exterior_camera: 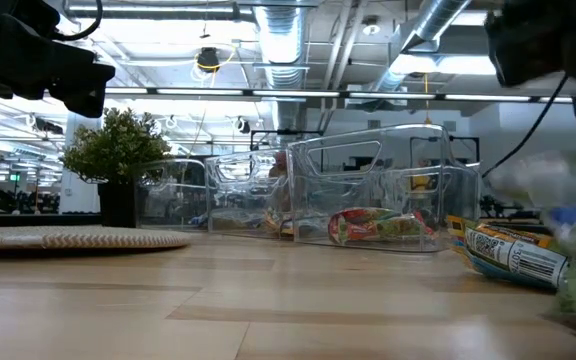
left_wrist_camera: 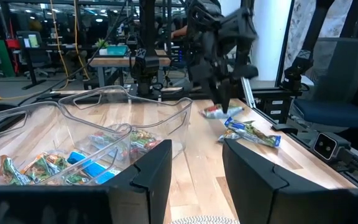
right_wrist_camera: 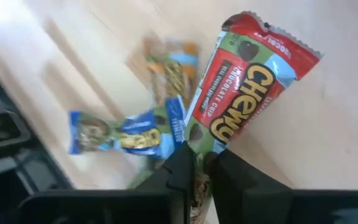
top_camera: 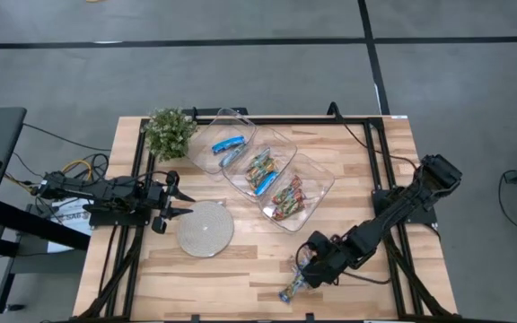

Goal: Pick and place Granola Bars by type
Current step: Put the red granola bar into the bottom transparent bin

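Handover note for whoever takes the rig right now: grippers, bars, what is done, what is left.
Right gripper: shut on a red Chewy bar, over the table's front part, a little right of the middle.
Left gripper: open, idle beside the grey disc.
Done: bars lie in all three clear trays.
Left: the held bar, plus a blue-ended bar and another bar loose on the table.

Bare table (top_camera: 240, 269) lies open near the front; the trays (top_camera: 260, 172), plant (top_camera: 170, 132) and disc (top_camera: 205, 229) crowd the far-left middle.
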### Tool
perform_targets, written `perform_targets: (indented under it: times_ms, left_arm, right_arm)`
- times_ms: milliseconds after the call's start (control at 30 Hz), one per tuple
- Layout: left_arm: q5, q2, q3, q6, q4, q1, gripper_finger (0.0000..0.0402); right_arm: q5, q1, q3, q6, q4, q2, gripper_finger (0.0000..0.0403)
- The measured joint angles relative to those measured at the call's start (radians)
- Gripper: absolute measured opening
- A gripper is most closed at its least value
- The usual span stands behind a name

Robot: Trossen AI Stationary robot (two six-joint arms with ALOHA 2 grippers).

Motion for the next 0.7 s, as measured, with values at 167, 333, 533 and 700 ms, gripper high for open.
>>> perform_targets:
  times_ms: [167,333,533,700]
  left_arm:
    - [0.000,0.000,0.000,0.000,0.000,0.000,0.0138]
    - [0.000,0.000,0.000,0.000,0.000,0.000,0.0138]
    - [0.000,0.000,0.000,0.000,0.000,0.000,0.0138]
    - [0.001,0.000,0.000,0.000,0.000,0.000,0.0138]
  right_arm:
    - [0.097,-0.008,0.000,0.001,0.007,-0.099,0.0029]
    - [0.215,-0.044,0.000,0.001,0.027,-0.188,0.0029]
    - [0.370,-0.089,0.001,0.000,0.117,-0.267,0.0027]
    - [0.476,-0.132,0.001,0.000,0.176,-0.302,0.0029]
